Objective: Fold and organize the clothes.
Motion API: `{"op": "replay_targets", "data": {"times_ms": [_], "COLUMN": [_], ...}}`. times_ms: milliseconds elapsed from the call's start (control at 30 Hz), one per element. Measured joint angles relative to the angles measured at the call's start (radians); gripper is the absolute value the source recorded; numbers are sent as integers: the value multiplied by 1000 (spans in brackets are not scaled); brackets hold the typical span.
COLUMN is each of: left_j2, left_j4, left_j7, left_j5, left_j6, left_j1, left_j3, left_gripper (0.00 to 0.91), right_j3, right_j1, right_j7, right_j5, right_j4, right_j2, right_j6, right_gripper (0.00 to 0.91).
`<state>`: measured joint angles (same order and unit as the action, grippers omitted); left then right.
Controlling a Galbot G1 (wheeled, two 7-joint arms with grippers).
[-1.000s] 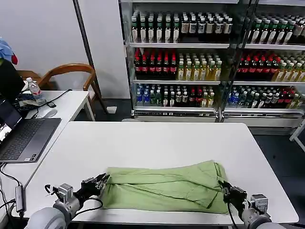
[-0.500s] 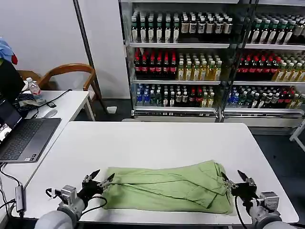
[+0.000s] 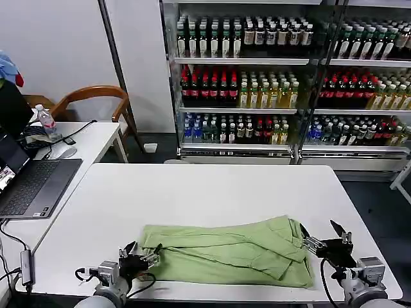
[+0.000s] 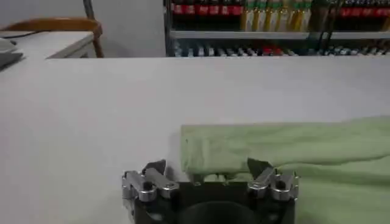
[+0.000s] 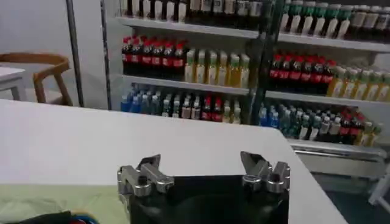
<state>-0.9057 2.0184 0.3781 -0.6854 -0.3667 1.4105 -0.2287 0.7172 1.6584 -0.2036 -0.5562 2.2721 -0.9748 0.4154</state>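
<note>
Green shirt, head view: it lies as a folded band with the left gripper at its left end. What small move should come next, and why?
Probably close the left gripper on the shirt's left end, keeping the right one clear, for the next fold. It lies as a long band along the table's near edge. The left gripper hangs open at its left end, and the right gripper is open just off its right end. Neither holds fabric.

Shirt (image 3: 225, 250) fills near table (image 3: 212, 186) edge; far half bare, passable.

White surface (image 3: 212, 192) in front. Laptop (image 3: 29, 186) on side surface at left, w/ water bottle (image 3: 46, 120) nearby. Wooden chair (image 3: 93, 99) behind. Drink shelves (image 3: 289, 83) at back.
</note>
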Motion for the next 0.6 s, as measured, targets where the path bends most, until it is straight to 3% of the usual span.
{"op": "replay_targets", "data": {"times_ms": [600], "left_j2": [-24], "left_j4": [2], "left_j7": [48], "left_j5": [-2], "left_j6": [-6], "left_j1": [-14], "left_j3": [54], "left_gripper": [40], "right_j3": [-30], "right_j1": [-6], "right_j7": [1], "right_j5": [40], "right_j4": [-8], "right_j2": [-21], "right_j6": [-5], "right_gripper": [907]}}
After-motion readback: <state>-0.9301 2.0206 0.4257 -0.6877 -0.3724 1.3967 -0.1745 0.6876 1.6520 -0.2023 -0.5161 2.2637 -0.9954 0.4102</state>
